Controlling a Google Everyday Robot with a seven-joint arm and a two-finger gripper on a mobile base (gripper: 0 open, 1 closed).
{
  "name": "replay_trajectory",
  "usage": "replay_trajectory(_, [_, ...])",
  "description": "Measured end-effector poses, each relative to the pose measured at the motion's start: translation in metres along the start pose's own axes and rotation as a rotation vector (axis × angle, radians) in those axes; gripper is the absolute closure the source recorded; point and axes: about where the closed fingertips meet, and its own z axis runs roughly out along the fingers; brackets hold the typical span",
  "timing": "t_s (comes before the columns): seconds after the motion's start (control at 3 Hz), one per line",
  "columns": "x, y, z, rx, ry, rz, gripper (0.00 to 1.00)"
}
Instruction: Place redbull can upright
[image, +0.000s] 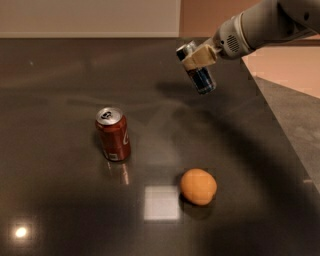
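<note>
A red soda can (113, 134) is seen upright on the dark table (55, 75); an orange (198, 186) is set to its right, nearer the front; farther back the redbull can (202, 80) is held tilted off the table, clasped near its upper end by the gripper (198, 58) entering from the right.

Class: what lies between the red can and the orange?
Bare tabletop, per the camera view; the gripper holds the redbull can aloft at upper right.
</note>
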Motion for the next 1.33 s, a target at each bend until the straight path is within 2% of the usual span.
replay_trajectory(0.33, [-0.002, 0.000, 0.001, -0.054, -0.122, -0.036, 1.00])
replay_trajectory(0.67, [-0.002, -0.002, -0.002, -0.117, -0.220, -0.026, 1.00])
replay_trajectory(1.0, [0.002, -0.006, -0.007, -0.181, -0.313, 0.010, 1.00])
replay_trajectory(1.33, [0.011, -0.007, -0.012, -0.209, -0.388, 0.022, 1.00])
